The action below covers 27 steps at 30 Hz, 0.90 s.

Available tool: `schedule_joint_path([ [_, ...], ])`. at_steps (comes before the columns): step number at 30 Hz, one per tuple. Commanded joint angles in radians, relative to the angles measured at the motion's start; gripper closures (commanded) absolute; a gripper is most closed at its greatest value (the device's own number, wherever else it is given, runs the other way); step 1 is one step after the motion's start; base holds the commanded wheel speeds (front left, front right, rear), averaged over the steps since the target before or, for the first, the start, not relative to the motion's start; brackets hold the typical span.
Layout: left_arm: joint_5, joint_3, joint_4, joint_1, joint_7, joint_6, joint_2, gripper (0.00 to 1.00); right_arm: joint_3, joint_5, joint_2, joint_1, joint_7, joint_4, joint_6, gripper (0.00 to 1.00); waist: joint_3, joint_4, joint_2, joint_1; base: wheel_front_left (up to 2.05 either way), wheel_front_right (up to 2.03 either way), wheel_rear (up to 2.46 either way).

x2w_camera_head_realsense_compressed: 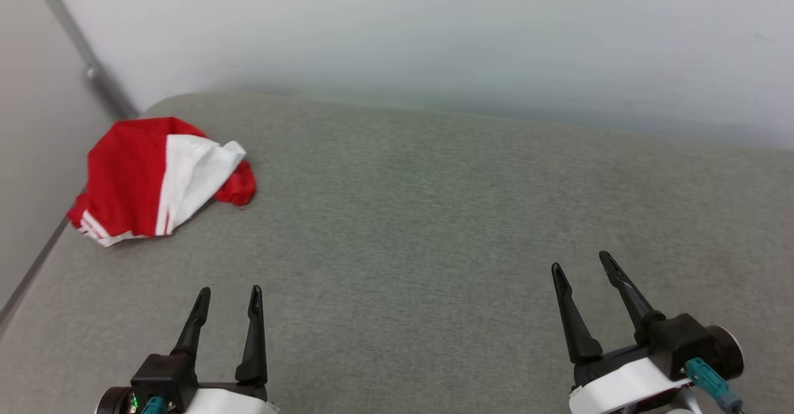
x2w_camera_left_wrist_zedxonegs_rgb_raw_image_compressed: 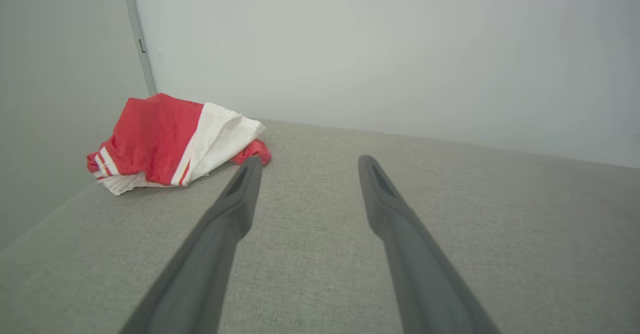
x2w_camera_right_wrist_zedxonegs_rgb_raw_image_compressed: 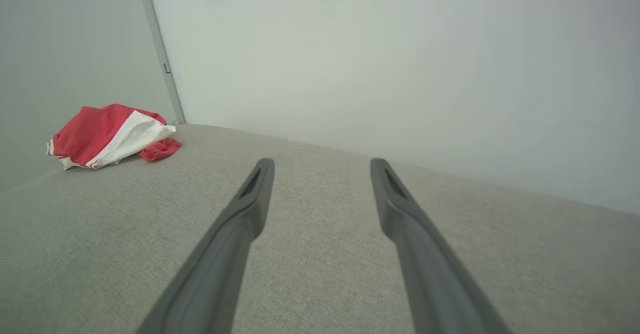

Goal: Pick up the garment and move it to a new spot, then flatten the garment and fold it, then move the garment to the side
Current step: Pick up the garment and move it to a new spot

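The garment (x2w_camera_head_realsense_compressed: pixel 146 178) is a red and white jersey bunched in a heap at the far left corner of the grey fabric surface (x2w_camera_head_realsense_compressed: pixel 434 228); a white panel and red-white stripe trim show. It also lies ahead and left in the left wrist view (x2w_camera_left_wrist_zedxonegs_rgb_raw_image_compressed: pixel 170 141) and far left in the right wrist view (x2w_camera_right_wrist_zedxonegs_rgb_raw_image_compressed: pixel 107 133). My left gripper (x2w_camera_head_realsense_compressed: pixel 228 299) stands open near the front left, short of the garment and apart from it, nothing between its fingers (x2w_camera_left_wrist_zedxonegs_rgb_raw_image_compressed: pixel 235 209). My right gripper (x2w_camera_head_realsense_compressed: pixel 583 264) is open at the front right, far from the garment, its fingers (x2w_camera_right_wrist_zedxonegs_rgb_raw_image_compressed: pixel 250 209) bare.
Pale walls (x2w_camera_head_realsense_compressed: pixel 434 35) close the surface at the back and on the left, meeting at a corner with a grey vertical strip (x2w_camera_head_realsense_compressed: pixel 87 60) just behind the garment. The surface's left edge (x2w_camera_head_realsense_compressed: pixel 37 259) runs close to the garment.
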Motion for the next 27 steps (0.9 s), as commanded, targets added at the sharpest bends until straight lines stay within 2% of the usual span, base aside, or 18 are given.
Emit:
schedule_joint_path([
  [1,0.005,0.002,-0.003,0.012,-0.003,-0.003,-0.001,0.00,0.004,-0.001,0.001,0.005,-0.002,-0.001,0.000,0.00,0.002,0.038,0.0000,0.0000,0.00,0.00,0.00],
  [15,0.038,0.004,-0.031,0.037,-0.003,-0.020,-0.001,0.00,0.036,0.024,0.001,0.021,-0.002,0.011,0.000,0.00,-0.018,0.217,0.0000,0.0000,0.00,0.00,0.00],
  [27,0.053,0.009,-0.042,0.051,-0.003,-0.024,-0.001,0.00,0.049,0.026,0.001,0.027,-0.002,0.021,0.000,0.00,-0.035,0.266,0.0000,0.0000,0.00,0.00,0.00],
])
